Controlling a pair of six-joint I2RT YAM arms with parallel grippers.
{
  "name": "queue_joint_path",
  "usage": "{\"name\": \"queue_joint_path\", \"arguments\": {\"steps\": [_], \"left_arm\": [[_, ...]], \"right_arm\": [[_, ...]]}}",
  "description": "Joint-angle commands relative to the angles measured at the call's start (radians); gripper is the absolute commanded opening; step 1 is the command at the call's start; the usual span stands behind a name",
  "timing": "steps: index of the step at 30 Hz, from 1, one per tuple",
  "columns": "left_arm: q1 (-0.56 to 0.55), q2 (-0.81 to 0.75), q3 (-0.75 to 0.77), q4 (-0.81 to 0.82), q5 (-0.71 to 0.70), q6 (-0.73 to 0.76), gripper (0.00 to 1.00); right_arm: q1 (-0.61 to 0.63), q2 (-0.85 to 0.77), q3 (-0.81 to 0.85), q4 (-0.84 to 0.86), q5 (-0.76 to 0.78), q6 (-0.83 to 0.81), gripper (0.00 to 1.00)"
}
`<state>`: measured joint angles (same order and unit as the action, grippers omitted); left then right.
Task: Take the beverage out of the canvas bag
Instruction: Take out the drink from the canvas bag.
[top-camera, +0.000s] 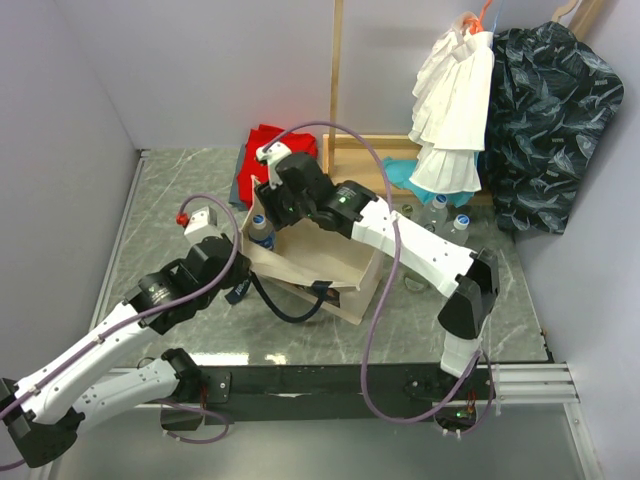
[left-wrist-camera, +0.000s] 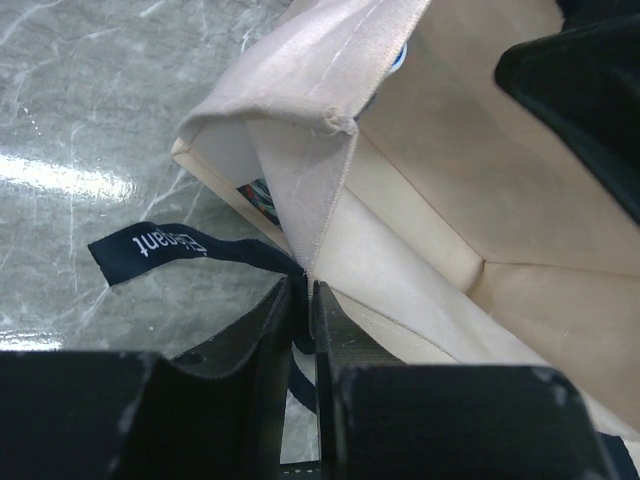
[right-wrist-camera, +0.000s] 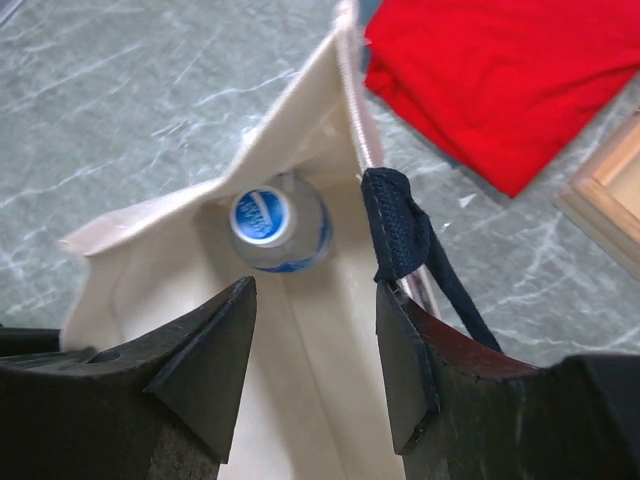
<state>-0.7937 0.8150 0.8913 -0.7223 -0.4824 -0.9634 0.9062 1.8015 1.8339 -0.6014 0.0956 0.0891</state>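
Observation:
The beige canvas bag (top-camera: 335, 272) stands open in the middle of the table, its navy strap (left-wrist-camera: 150, 243) trailing on the marble. The beverage (right-wrist-camera: 272, 222), a clear bottle with a blue cap, stands upright in the bag's far left corner (top-camera: 261, 229). My left gripper (top-camera: 243, 284) is shut on the bag's near rim (left-wrist-camera: 305, 292), at the seam where the strap joins. My right gripper (right-wrist-camera: 315, 290) hovers open over the bag's mouth, just above and short of the bottle (top-camera: 268, 205). Its right fingertip (right-wrist-camera: 400, 350) touches the other navy strap (right-wrist-camera: 395, 228).
A red folded cloth (top-camera: 281, 141) lies behind the bag, next to a wooden rack (top-camera: 337, 90). White clothing (top-camera: 450, 110) and a dark patterned shirt (top-camera: 550, 110) hang at the back right. Two small bottles (top-camera: 448, 215) stand below them. Walls close in on both sides.

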Motion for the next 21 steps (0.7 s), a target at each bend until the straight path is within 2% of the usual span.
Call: {"name": "queue_joint_path", "arguments": {"steps": [1, 5, 12, 15, 21], "left_arm": [[-0.002, 0.009, 0.003, 0.012, -0.002, 0.009, 0.19], [-0.002, 0.016, 0.005, 0.011, -0.007, 0.009, 0.2], [-0.002, 0.027, 0.006, 0.012, -0.004, 0.014, 0.19], [-0.002, 0.018, 0.0, 0.02, 0.001, 0.012, 0.19], [-0.002, 0.01, -0.005, 0.018, -0.001, 0.009, 0.2]], "right_arm": [[0.028, 0.038, 0.044, -0.024, -0.022, -0.015, 0.58], [0.059, 0.003, 0.048, -0.034, 0.14, -0.018, 0.57], [0.076, -0.112, 0.008, 0.025, 0.32, -0.038, 0.61], [0.079, -0.149, -0.007, 0.048, 0.351, -0.049, 0.61], [0.082, -0.18, -0.038, 0.065, 0.245, -0.046, 0.64]]}}
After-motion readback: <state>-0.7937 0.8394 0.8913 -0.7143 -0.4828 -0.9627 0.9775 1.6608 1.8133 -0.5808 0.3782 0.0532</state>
